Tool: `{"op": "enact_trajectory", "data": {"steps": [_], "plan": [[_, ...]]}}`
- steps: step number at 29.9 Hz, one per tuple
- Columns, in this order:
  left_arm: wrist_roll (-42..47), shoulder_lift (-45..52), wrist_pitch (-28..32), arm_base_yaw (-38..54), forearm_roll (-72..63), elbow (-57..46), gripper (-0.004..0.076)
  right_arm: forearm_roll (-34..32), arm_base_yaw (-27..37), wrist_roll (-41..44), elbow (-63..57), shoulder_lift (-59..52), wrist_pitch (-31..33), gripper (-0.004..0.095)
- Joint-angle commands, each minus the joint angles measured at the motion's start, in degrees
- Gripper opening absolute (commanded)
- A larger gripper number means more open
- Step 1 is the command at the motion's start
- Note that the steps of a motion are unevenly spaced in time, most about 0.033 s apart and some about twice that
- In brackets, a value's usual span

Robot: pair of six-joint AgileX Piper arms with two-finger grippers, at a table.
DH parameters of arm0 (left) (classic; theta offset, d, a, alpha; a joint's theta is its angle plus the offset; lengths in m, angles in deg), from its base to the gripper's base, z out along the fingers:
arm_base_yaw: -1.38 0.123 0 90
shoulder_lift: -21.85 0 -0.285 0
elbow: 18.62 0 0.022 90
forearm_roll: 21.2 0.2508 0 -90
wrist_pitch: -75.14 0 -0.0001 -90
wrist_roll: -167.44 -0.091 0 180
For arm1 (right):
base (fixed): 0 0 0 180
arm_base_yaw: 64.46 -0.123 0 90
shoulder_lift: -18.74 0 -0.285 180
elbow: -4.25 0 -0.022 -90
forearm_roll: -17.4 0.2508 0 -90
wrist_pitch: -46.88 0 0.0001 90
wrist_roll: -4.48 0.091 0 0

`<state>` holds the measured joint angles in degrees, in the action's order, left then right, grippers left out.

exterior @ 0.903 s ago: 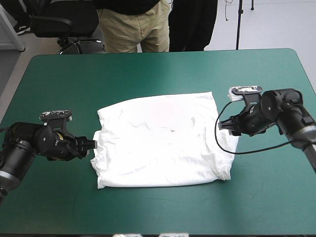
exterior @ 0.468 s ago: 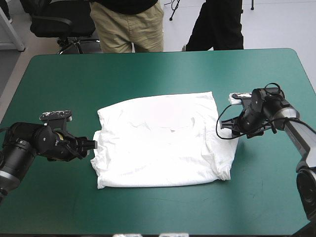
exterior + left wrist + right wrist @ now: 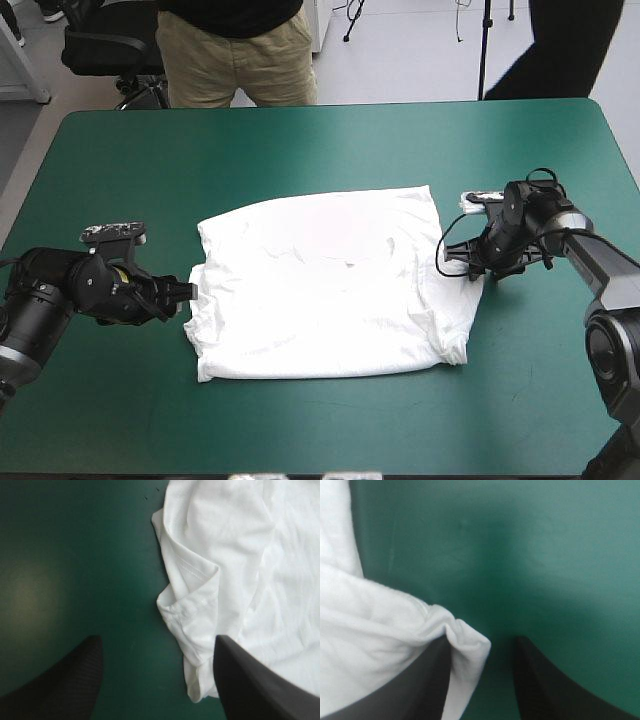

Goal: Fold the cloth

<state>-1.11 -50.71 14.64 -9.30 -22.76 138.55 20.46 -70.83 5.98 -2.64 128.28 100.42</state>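
Note:
The white T-shirt [image 3: 330, 285] lies spread flat in the middle of the teal-green cover, its sides tucked in to a rough rectangle. My left gripper [image 3: 186, 296] is raised at the shirt's left edge. In the left wrist view it [image 3: 157, 639] stands open, with a folded sleeve [image 3: 192, 597] just ahead between the fingers. My right gripper [image 3: 468, 268] is at the shirt's right edge. In the right wrist view it [image 3: 482, 642] is open around a small corner of the T-shirt [image 3: 467, 647], one finger [image 3: 432, 680] under the cloth side.
The teal-green cover [image 3: 320, 150] runs wide on every side of the shirt, out to the table's far edge and both side edges.
My right gripper has turned at the wrist and drawn in slightly toward the shirt's right sleeve edge. The left arm and the shirt have not moved.

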Motion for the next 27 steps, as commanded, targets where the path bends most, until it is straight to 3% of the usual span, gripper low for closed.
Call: {"op": "enact_trajectory", "data": {"steps": [1,4,15,20,27], "plan": [[0.3,0.8,1.6,0.0,-0.7,1.7,0.0464,1.2,0.5,-2.0,0.8,-0.4,0.1,0.0243],[0.3,0.8,1.5,0.0,-0.7,1.7,0.0464,2.3,0.5,-4.8,1.0,-0.6,0.5,-0.0022],[0.3,0.8,1.2,0.0,-0.7,1.7,0.0445,4.6,-1.5,-5.2,11.3,-4.3,3.8,-0.0017],[0.3,0.8,1.2,0.0,-0.7,1.7,0.0410,10.1,-7.0,-8.1,16.2,-3.8,4.0,-0.0017],[0.3,0.8,1.2,0.0,-0.9,1.7,0.0389,10.4,-15.4,-8.1,16.8,0.3,2.8,-0.0017]]}}
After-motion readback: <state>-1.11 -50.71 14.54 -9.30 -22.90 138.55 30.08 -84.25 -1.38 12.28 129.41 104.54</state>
